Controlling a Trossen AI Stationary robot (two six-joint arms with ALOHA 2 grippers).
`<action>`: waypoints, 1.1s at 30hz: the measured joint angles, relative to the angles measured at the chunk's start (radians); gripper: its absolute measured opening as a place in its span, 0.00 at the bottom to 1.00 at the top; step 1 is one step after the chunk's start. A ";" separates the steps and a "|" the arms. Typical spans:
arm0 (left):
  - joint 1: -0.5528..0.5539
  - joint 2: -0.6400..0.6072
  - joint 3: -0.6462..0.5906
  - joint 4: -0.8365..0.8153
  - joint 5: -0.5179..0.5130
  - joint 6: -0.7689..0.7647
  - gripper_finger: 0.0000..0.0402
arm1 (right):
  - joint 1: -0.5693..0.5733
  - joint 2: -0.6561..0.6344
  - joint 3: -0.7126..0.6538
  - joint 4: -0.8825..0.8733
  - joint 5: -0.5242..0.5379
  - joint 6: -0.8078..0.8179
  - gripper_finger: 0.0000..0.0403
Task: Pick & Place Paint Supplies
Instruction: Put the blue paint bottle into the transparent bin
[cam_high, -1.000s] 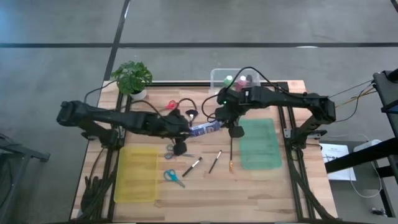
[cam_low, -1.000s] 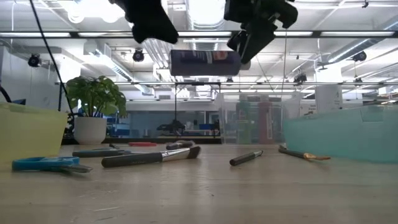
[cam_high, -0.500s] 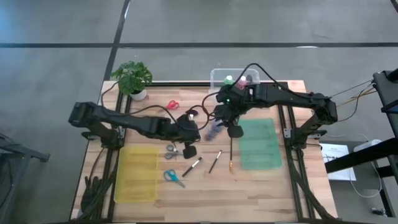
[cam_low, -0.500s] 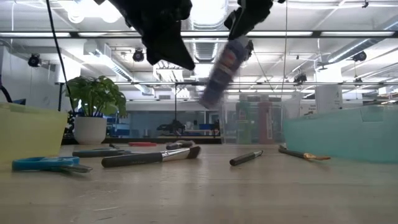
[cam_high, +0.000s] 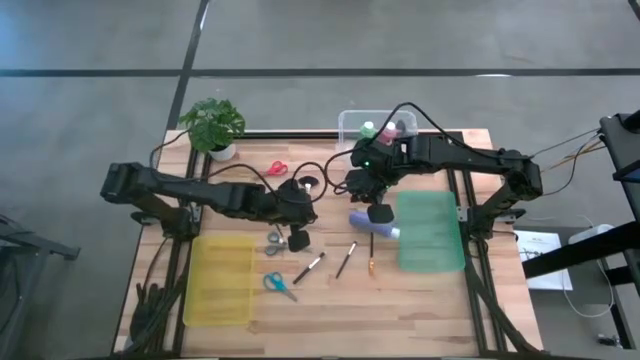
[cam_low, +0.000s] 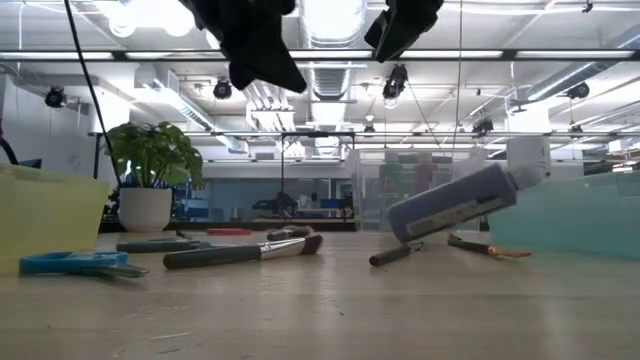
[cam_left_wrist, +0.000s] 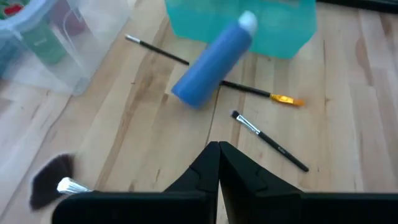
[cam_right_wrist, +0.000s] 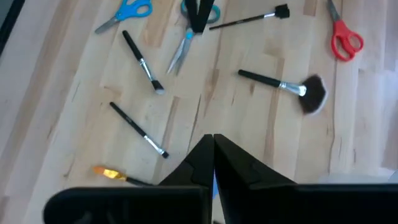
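blue bottle loose by the green tray, both hands empty

wooden counter (cam_high: 330, 300) carries everything. green tray (cam_high: 432, 235) lies on the right side, yellow tray (cam_high: 222, 285) on the left, a clear bin (cam_high: 352, 124) with green and pink bottles at the far edge.

blue bottle (cam_high: 372, 224) lies tilted, white cap propped against the green tray's near wall, its body lying across the thin gold-tipped brush (cam_left_wrist: 249, 90). not in the tray. judgement: round smooth plastic, light, likely to roll or slip; best taken across the mid-body, fingers square to its long axis, away from the cap.

left hand (cam_high: 297, 240) hovers over the grey scissors (cam_high: 274, 239), fingers pressed together, nothing between them. right hand (cam_high: 380, 213) hangs well above the bottle, fingers likewise closed and empty.

small items: fan brush (cam_right_wrist: 286, 88), red scissors (cam_right_wrist: 341, 37), blue scissors (cam_high: 279, 285), two dark brushes (cam_high: 327, 263). judgement: brushes stiff, thin, flat to the wood, hard to pinch; take mid-handle.
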 joint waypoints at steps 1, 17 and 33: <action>0.000 -0.013 0.000 -0.006 0.000 0.001 0.04 | 0.004 -0.003 0.000 -0.006 0.000 0.009 0.03; -0.004 -0.161 0.000 -0.190 0.000 0.069 0.04 | 0.173 -0.029 -0.106 -0.083 -0.004 0.288 0.04; -0.005 -0.197 0.000 -0.237 0.000 0.136 0.04 | 0.390 -0.030 -0.372 0.123 0.084 0.772 0.51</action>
